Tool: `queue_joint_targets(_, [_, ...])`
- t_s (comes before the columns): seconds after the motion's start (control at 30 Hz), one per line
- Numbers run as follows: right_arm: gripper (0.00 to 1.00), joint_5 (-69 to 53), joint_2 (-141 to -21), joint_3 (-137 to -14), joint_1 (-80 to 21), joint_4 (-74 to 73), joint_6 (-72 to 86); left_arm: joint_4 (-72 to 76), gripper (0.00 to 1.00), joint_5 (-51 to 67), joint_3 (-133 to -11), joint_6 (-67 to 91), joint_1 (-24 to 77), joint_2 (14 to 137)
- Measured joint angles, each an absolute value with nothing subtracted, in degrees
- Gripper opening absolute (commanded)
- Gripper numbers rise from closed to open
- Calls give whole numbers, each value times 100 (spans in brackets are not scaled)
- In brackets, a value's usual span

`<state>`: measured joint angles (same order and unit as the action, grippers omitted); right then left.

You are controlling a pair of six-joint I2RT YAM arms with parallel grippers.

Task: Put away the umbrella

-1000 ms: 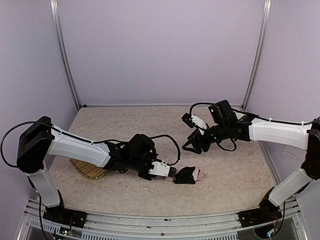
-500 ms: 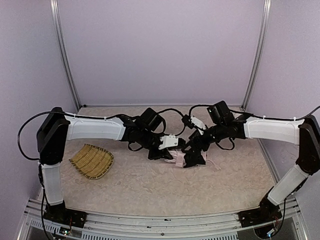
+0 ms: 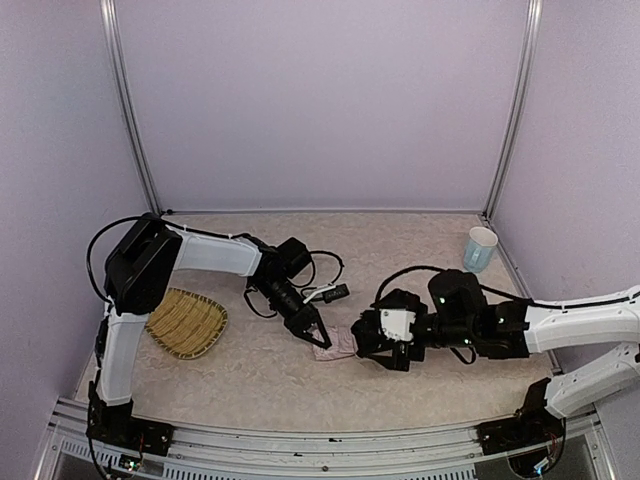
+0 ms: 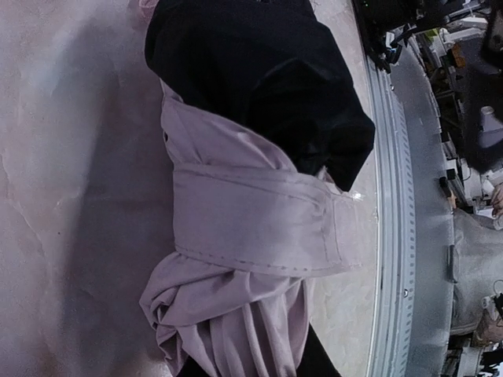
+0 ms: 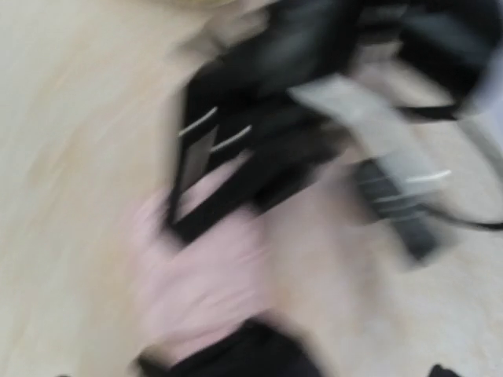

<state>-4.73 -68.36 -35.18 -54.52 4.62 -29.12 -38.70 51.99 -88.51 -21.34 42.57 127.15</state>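
Umbrella [image 3: 337,349] pinched at 1 end by left hand [image 3: 318,339], right hand [image 3: 362,345] just beside, opening unclear

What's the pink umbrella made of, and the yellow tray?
Umbrella: looks like thin, soft cloth, pale pink with black lining; it crumples into folds and shows stitched seams. Tray: seems woven straw or bamboo, matte tan; fine ribbed strands show.

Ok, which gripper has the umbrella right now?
The left gripper: it is closed on the umbrella, whose pink fabric fills its wrist view. The right gripper only sits beside the umbrella; no grip shows.
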Motion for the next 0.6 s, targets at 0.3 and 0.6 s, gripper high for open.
queue_joint_targets(0.3, [96, 482, -8296, -3745, -5784, 718, -4650, -4222, 0, 5684, -8882, -1855, 4167, 12849])
queue_joint_targets(0.6, [86, 631, -9601, -4550, -5756, 296, -4908, -4554, 1, 5905, -9113, -2051, 4123, 13089])
